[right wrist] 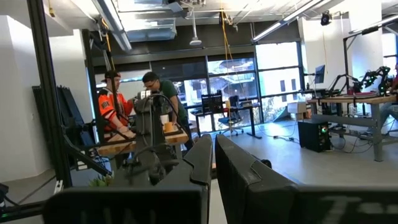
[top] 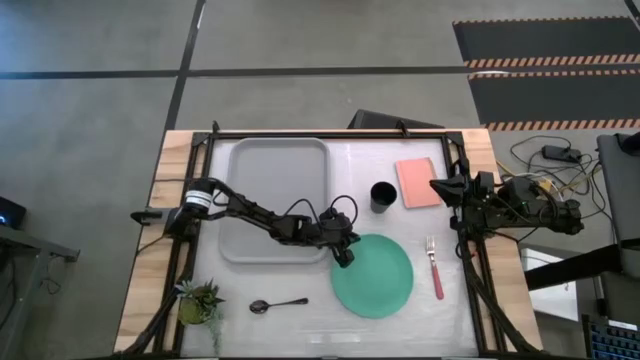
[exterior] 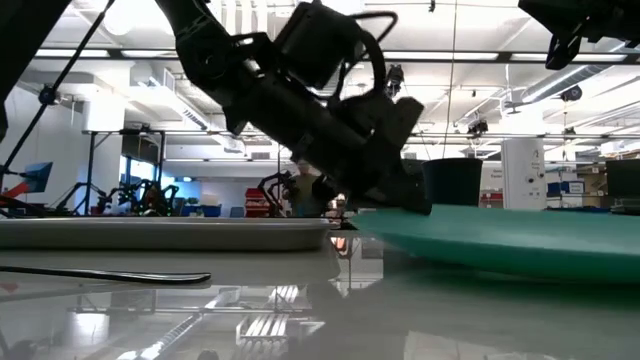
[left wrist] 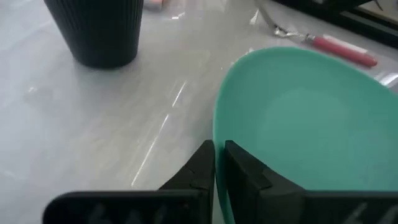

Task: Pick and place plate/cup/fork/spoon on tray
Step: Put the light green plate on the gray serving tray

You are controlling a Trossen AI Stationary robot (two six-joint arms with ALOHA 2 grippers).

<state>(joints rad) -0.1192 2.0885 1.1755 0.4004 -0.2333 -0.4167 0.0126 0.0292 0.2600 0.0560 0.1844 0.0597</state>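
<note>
The mint-green plate [top: 375, 277] lies on the white table, right of the light-grey tray [top: 275, 190]. My left gripper [top: 345, 257] reaches over the tray's near right corner and is shut on the plate's left rim. The black cup [top: 382, 196] stands upright beyond the plate. The fork [top: 435, 270] with its pink-red handle lies right of the plate. The dark spoon [top: 278, 304] lies near the front edge, left of the plate. My right gripper [top: 437, 186] is shut and empty, held in the air by the table's right side. My left gripper pinches the plate's left rim [left wrist: 217, 134] between its two fingers, one on the plate's inner face and one on its outer side. The fingers [left wrist: 239, 168] slant down from the tray's side. In the low view the held rim [exterior: 375, 216] stands a little above the table.
A pink rectangular pad [top: 418, 183] lies at the far right, under my right gripper. A small potted plant [top: 200, 300] stands at the near left corner. A dark frame [top: 330, 131] runs around the table's edges. People show in the room beyond the table [right wrist: 134, 99].
</note>
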